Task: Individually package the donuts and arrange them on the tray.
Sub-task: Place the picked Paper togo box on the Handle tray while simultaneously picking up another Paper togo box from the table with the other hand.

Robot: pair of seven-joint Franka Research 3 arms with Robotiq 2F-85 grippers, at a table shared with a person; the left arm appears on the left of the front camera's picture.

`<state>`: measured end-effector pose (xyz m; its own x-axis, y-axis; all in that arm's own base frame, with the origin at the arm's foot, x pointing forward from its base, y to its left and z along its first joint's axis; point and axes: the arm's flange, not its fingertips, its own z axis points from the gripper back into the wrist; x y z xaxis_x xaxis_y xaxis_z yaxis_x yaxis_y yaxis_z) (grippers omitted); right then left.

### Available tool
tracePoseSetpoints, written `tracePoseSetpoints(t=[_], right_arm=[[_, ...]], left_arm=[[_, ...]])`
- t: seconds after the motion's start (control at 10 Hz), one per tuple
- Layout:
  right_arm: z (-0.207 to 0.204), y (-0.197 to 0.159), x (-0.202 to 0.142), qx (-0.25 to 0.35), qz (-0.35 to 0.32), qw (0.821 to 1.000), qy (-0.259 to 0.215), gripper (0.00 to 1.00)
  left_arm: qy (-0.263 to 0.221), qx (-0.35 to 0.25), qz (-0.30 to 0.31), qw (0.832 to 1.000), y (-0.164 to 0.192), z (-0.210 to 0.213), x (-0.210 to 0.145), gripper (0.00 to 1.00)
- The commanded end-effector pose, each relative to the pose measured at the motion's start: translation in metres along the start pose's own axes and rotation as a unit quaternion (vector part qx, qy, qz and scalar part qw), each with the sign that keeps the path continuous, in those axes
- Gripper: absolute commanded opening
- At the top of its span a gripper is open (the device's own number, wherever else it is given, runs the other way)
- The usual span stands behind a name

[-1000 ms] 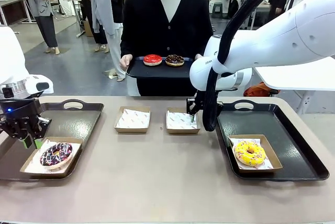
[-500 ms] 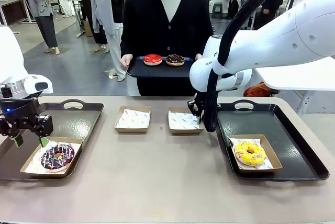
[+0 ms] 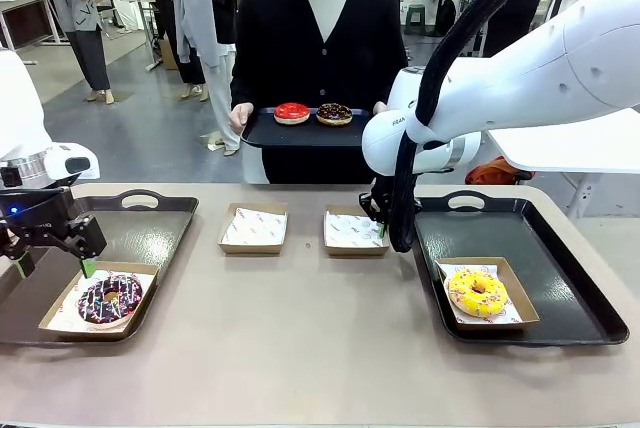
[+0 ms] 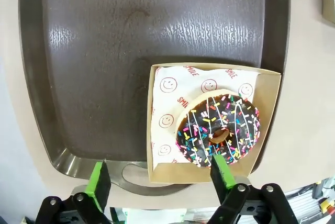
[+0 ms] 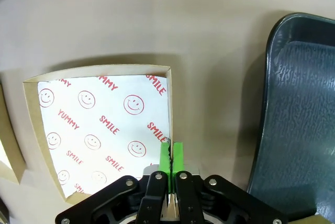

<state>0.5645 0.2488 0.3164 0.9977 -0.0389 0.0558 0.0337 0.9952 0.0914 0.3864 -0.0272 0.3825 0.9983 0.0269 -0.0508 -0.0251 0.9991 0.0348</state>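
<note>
Pinching the thin right-hand wall of an empty paper box (image 5: 168, 103), the right jaws are closed flat, green pads (image 5: 178, 156) pressed together at the bottom centre of the right wrist view. Gripping the cardboard edge rather than the floppy printed liner probably gives a firm hold for dragging or lifting the box. It lies on the table (image 3: 300, 348) just beside the right tray (image 3: 540, 258), likely so it can be filled and then set there. That tray already carries the yellow donut (image 3: 477, 292) in its own box at the lower right of the front view.

At the lower left, the left jaws are spread wide and hold nothing; one pad (image 4: 98, 179) hangs over the tray rim and the other over the near edge of the box below. Under them the purple sprinkled donut (image 4: 217, 130) lies packaged on the left tray (image 4: 131, 35).

A second empty box (image 3: 253, 228) waits at centre. Beyond it, the person holds a small tray (image 3: 270, 135) with the red donut (image 3: 292, 113) and the chocolate donut (image 3: 334, 114), both unpackaged.
</note>
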Motion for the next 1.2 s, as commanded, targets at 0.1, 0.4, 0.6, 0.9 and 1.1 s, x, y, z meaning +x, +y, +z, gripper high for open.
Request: tracePoseSetpoints(t=[0.1,0.4,0.6,0.9,1.1], right_arm=[[0.014,0.006,0.000,-0.022,-0.004,1.000,0.000,0.00],[0.078,0.002,0.006,-0.027,0.008,1.000,-0.013,0.00],[0.120,0.004,0.019,-0.037,0.001,0.999,-0.023,0.00],[0.160,0.016,0.049,-0.056,-0.014,0.998,-0.018,0.00],[0.168,0.032,0.067,-0.067,-0.008,0.998,-0.009,0.00]], left_arm=[[0.013,-0.054,-0.044,0.998,0.010,0.008,-0.003,1.00],[-0.029,-0.207,-0.106,0.972,0.067,0.036,-0.019,1.00],[-0.071,-0.321,-0.120,0.937,0.118,0.048,-0.035,1.00],[-0.104,-0.469,-0.106,0.871,0.198,0.053,-0.058,1.00],[-0.116,-0.529,-0.080,0.837,0.242,0.044,-0.066,1.00]])
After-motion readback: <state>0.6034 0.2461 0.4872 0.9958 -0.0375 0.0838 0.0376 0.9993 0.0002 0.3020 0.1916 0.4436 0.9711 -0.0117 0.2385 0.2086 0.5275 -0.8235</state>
